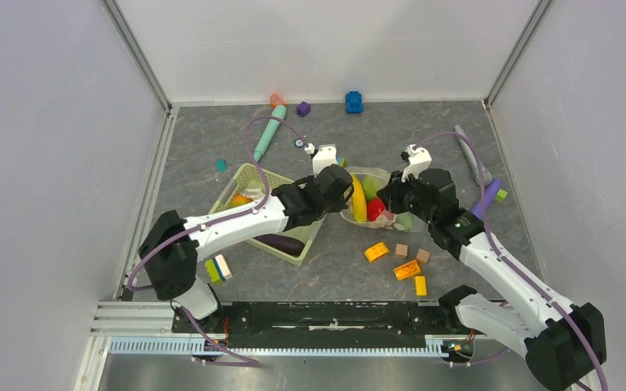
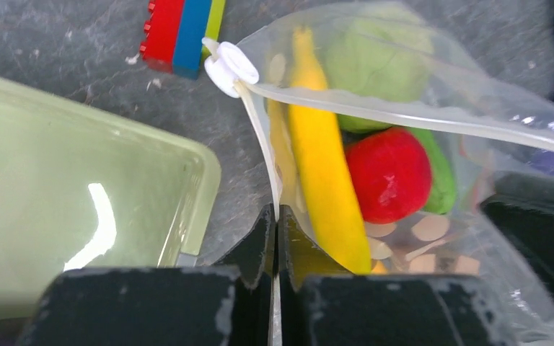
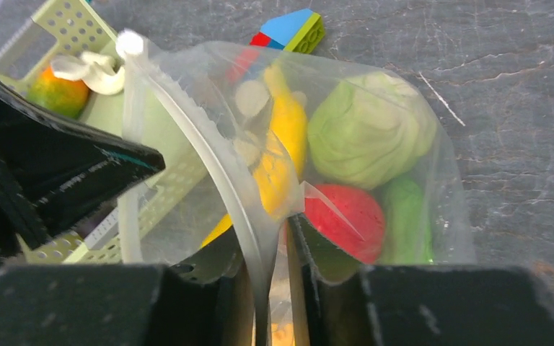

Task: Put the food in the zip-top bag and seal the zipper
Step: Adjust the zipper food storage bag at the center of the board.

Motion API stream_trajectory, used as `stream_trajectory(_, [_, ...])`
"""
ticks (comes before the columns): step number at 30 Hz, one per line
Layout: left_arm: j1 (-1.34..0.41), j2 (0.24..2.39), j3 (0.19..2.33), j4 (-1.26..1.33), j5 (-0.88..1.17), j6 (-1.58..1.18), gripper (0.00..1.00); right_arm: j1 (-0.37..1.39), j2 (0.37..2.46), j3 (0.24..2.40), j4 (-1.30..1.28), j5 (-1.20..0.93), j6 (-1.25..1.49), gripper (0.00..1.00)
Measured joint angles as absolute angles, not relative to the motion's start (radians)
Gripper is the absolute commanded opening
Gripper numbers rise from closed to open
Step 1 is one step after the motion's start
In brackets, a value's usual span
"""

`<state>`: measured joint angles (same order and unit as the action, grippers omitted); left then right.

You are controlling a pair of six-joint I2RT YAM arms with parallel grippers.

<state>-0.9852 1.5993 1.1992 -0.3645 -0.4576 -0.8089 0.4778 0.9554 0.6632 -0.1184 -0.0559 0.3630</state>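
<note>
**Q:** Top view: what is held, and by what?
**A:** The bag (image 1: pixel 368 194) is seen between the left gripper (image 1: pixel 338 186) and the right gripper (image 1: pixel 394 195). Each is closed on one side of the bag's mouth. Food is shown inside. An eggplant (image 1: pixel 281 243) and a mango (image 1: pixel 239 199) lie in the basket (image 1: pixel 249 173), beneath the left forearm.

**Q:** Left wrist view?
**A:** The jaws are shut on one lip of the zipper (image 2: pixel 260 137). From the jaws the strip is carried ahead to the slider (image 2: pixel 231 70), where the second lip is turned off to the right. A yellow piece (image 2: pixel 324 173), tomato (image 2: pixel 388 174) and cabbage (image 2: pixel 379 58) are shown ahead and right of the jaws, inside the bag.

**Q:** Right wrist view?
**A:** The jaws are pinched on the other lip, with a narrow gap between them. The strip is run ahead and leftward to the slider.

**Q:** On what is the coming move judged to turn?
**A:** The zipper's long axis is pointed away from both tools, with the slider at its far end. The left gripper is judged the nearer to it. Sealing is judged premature while food lies in the basket.
</note>
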Motion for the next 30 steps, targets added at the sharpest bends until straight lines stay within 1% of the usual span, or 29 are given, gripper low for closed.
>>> stream_trajectory(6, [-0.985,1.601,1.289,-0.349,-0.451,-0.712,0.02,0.478,0.982,0.752,-0.248,-0.004,0.241,0.43])
stream_trajectory(9, [-0.985,1.601,1.347,-0.344,-0.418,-0.638,0.02,0.478,0.994,0.813,-0.311,0.048,0.176,0.45])
stream_trajectory(14, [-0.985,1.625,1.47,-0.352,-0.379,-0.532,0.02,0.478,1.014,0.897,-0.379,0.14,0.097,0.53])
stream_trajectory(18, [-0.985,1.672,1.568,-0.378,-0.364,-0.447,0.02,0.478,1.032,0.941,-0.414,0.204,0.061,0.61])
stream_trajectory(21, [-0.985,1.71,1.621,-0.4,-0.352,-0.38,0.02,0.478,1.031,0.947,-0.426,0.231,0.042,0.62])
stream_trajectory(24, [-0.984,1.729,1.636,-0.423,-0.329,-0.344,0.02,0.478,1.03,0.947,-0.429,0.237,0.031,0.6])
stream_trajectory(27, [-0.983,1.74,1.639,-0.427,-0.3,-0.308,0.02,0.478,1.029,0.947,-0.428,0.232,0.016,0.52])
stream_trajectory(29, [-0.983,1.741,1.639,-0.43,-0.282,-0.282,0.02,0.478,1.029,0.947,-0.429,0.223,0.009,0.38])
stream_trajectory(30, [-0.983,1.741,1.64,-0.432,-0.278,-0.27,0.02,0.478,1.029,0.947,-0.429,0.22,0.006,0.28])
